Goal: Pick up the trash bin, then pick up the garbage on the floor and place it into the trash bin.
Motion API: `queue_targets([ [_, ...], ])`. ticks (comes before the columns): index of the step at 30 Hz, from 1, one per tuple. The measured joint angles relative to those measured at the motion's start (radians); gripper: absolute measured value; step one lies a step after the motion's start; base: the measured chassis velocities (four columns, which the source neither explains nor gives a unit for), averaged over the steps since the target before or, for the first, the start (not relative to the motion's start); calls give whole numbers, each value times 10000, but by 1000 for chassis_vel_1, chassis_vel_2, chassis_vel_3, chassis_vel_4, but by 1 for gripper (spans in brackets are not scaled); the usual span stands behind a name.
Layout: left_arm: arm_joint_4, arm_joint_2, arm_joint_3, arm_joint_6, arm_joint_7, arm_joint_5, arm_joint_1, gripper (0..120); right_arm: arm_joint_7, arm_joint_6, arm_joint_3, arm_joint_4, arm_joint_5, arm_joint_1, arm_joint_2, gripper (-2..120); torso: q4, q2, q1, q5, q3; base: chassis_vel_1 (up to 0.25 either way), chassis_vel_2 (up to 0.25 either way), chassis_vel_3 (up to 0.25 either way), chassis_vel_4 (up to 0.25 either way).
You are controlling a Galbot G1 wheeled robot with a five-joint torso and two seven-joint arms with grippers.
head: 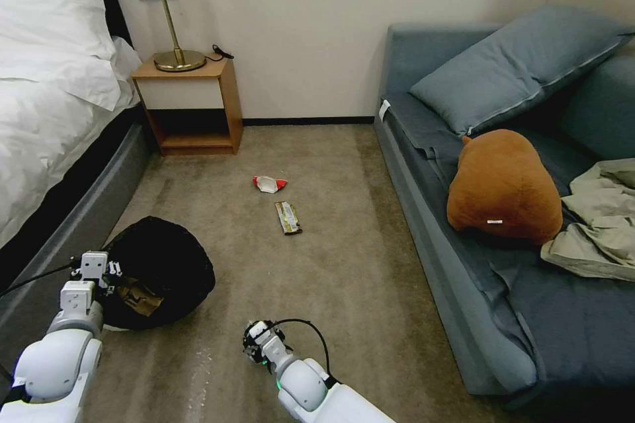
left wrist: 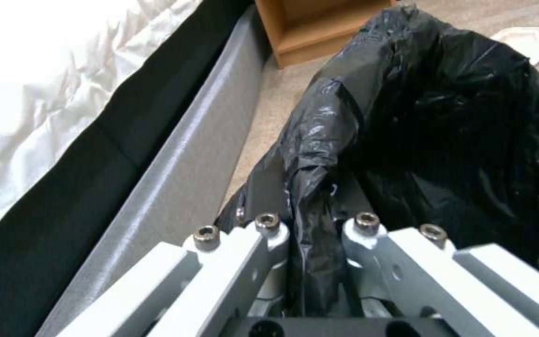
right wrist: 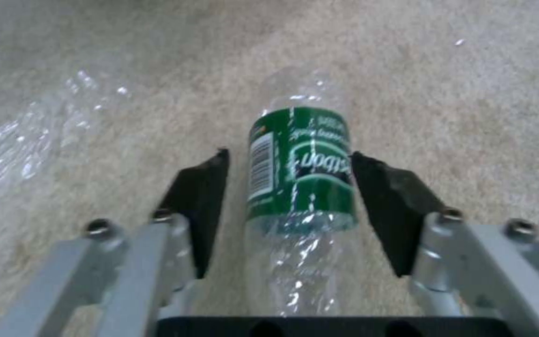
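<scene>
The trash bin, wrapped in a glossy black bag, is low at my left beside the bed. My left gripper is shut on its bagged rim. A tan paper bag lies inside the bin. In the right wrist view a clear bottle with a green label lies on the carpet between the fingers of my right gripper, which stands open around it. In the head view that gripper is low over the carpet near me. Farther off lie a red-and-white wrapper and a dark snack wrapper.
A bed runs along the left, with a wooden nightstand and a lamp behind it. On the right a blue sofa holds a brown plush cushion and a khaki jacket. Open carpet lies between.
</scene>
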Motion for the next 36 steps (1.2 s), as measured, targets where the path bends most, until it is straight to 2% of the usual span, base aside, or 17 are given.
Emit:
queue_targets([
  [1, 0, 0, 0, 0, 0, 0, 0, 4, 0, 0, 0, 0, 0, 0, 0, 49, 0, 0, 0, 0, 0, 0, 0, 0, 0],
  [3, 48, 14, -22, 1, 0, -30, -66, 4, -33, -43, -106, 52, 112, 81, -115, 39, 1, -1, 0, 0, 1, 0, 0, 0, 0],
  [7, 70, 19, -38, 8, -4, -95, -126, 4, -73, -64, -158, 65, 205, 167, -194, 30, -2, -2, 0, -5, 2, 0, 0, 0, 0],
  [9, 132, 26, -97, 39, -7, -224, -209, 4, -111, -66, -157, 67, 277, 312, -273, 18, -4, -1, 0, -10, 0, 0, 0, 0, 0],
  [10, 132, 26, -97, 39, -7, -224, -209, 4, -111, -66, -157, 67, 277, 312, -273, 18, -4, -1, 0, -10, 0, 0, 0, 0, 0],
  [13, 360, 112, -208, 33, 3, -338, -317, 4, -156, -46, -146, 11, 316, 429, -316, 4, -4, 0, 0, -15, -1, 0, 0, 0, 0],
  [15, 389, 168, -281, 34, 0, -450, -350, 4, -165, -41, -145, 12, 372, 509, -347, 0, -3, 0, 0, -14, -1, 0, 0, 0, 0],
  [24, 364, 292, -481, 153, -22, -722, -443, 4, -204, -152, -302, 251, 716, 887, -619, 0, -4, 3, 0, -14, -2, 0, 0, 0, 0],
  [29, 462, 493, -607, 164, 48, -785, -420, 4, -274, -360, -537, 432, 883, 1097, -823, 0, -6, 4, 0, -15, -3, 0, 0, 0, 0],
  [31, 587, 765, -653, 58, 232, -730, -226, 4, -354, -531, -685, 536, 984, 1297, -939, 0, -5, 5, 0, -15, -3, 0, 0, 0, 0],
  [32, 587, 765, -653, 58, 232, -730, -226, 4, -354, -531, -685, 536, 984, 1297, -939, 0, -5, 5, 0, -15, -3, 0, 0, 0, 0],
  [33, 682, 972, -653, -40, 286, -678, -86, 4, -409, -652, -761, 601, 1058, 1445, -1000, 0, -5, 5, 0, -16, -3, 0, 0, 0, 0],
  [34, 682, 972, -653, -40, 286, -678, -86, 4, -409, -652, -761, 601, 1058, 1445, -1000, 0, -5, 5, 0, -16, -3, 0, 0, 0, 0],
  [35, 850, 1217, -653, -171, 332, -604, 35, 4, -435, -778, -816, 660, 1114, 1567, -1043, 0, -5, 5, 0, -16, -3, 0, 0, 0, 0],
  [36, 850, 1217, -653, -171, 332, -604, 35, 4, -435, -778, -816, 660, 1114, 1567, -1043, 0, -5, 5, 0, -16, -3, 0, 0, 0, 0],
])
